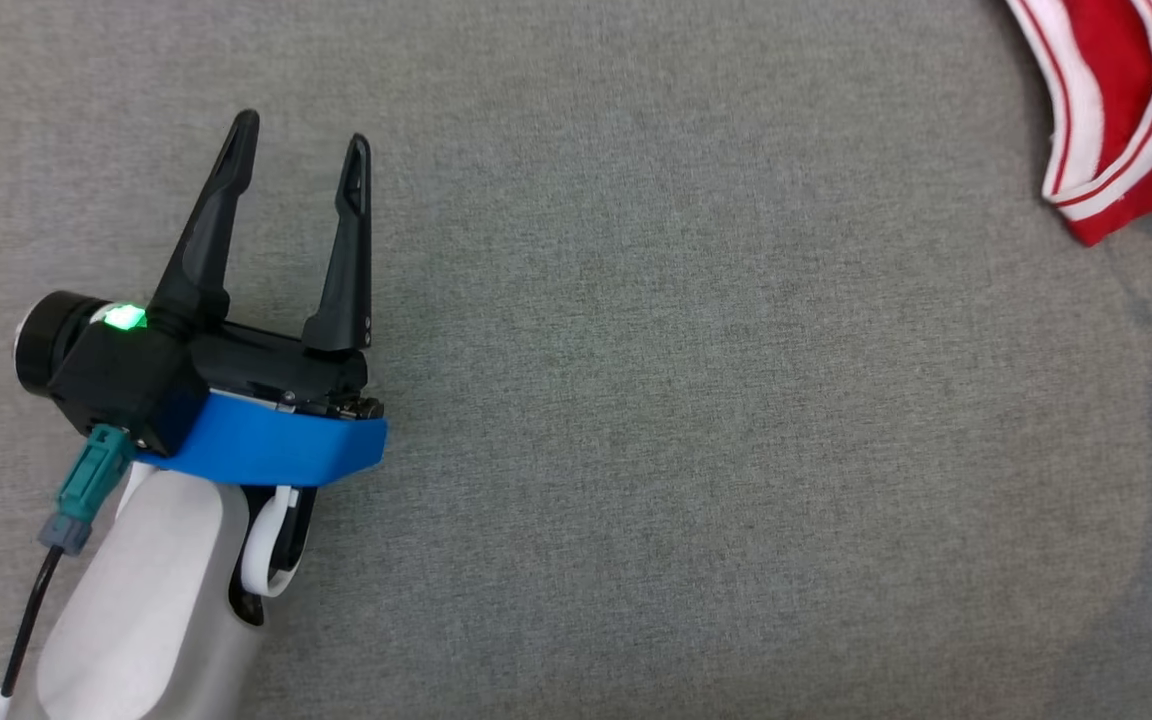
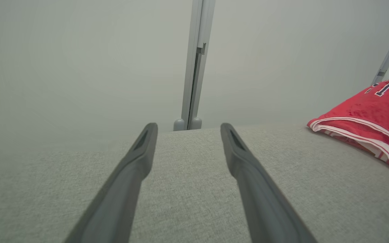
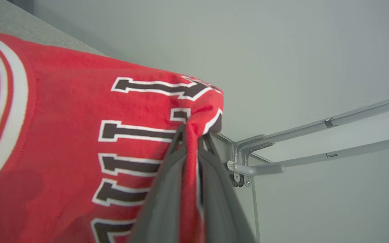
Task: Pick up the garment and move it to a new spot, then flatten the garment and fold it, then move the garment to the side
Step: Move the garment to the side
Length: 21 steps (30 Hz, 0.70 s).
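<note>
Right jaws pinch a fold of the garment (image 3: 62,101); left jaws (spread, empty) sit well apart, leftward

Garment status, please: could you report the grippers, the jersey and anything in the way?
Left gripper open, above grey surface. Right gripper shut on red jersey, fold pinched. No obstruction seen.

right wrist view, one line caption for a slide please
Right gripper pinching a fold of the red jersey, its dark lettering in view, pale wall behind.
</note>
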### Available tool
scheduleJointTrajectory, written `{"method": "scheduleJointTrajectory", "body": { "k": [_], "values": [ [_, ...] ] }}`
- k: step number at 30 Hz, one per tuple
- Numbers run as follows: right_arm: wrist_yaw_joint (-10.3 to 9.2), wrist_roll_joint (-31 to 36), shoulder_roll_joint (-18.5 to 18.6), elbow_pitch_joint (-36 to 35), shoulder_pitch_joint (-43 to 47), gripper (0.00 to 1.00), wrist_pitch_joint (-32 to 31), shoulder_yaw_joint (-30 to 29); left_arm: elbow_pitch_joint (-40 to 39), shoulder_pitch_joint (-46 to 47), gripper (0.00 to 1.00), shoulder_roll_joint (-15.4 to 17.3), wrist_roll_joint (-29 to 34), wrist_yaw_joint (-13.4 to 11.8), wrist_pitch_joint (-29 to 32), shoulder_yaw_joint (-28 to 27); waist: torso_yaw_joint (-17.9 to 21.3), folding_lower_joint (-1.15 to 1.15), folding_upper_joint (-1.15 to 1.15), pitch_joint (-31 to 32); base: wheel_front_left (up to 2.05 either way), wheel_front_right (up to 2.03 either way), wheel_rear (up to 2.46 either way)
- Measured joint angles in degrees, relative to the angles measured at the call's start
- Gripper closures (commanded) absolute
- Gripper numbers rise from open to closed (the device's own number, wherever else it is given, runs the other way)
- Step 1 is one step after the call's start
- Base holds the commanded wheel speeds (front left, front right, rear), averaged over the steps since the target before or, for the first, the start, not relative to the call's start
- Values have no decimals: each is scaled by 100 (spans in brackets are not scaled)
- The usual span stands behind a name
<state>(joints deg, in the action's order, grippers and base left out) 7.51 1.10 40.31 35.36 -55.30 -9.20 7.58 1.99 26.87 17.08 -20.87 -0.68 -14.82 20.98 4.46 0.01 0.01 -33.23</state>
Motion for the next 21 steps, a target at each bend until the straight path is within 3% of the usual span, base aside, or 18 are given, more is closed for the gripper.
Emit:
{"method": "scheduleJointTrajectory", "body": {
  "k": [7,14,15,17,18,21],
  "values": [
    [1,303,375,30,-77,100,224,-31,-115,23,0,75,62,-4,1,14,-11,0,0,-187,0,0,0],
    [1,577,330,-108,13,100,264,-347,-160,32,0,194,69,-54,20,-26,44,0,0,-223,0,0,0],
    [1,635,327,-121,58,69,311,-371,-169,32,0,197,69,-55,37,-25,46,0,0,-218,0,0,0],
    [1,701,283,-182,115,50,407,-423,-175,32,0,199,68,-78,51,-21,49,0,-1,-206,0,0,0],
    [1,701,283,-182,115,0,407,-423,-175,32,0,199,68,-78,51,-21,49,0,-1,-206,0,0,0],
    [1,772,196,-204,148,0,442,-499,-170,32,0,185,63,-78,59,12,32,0,-1,-168,0,0,0]
  ]
}}
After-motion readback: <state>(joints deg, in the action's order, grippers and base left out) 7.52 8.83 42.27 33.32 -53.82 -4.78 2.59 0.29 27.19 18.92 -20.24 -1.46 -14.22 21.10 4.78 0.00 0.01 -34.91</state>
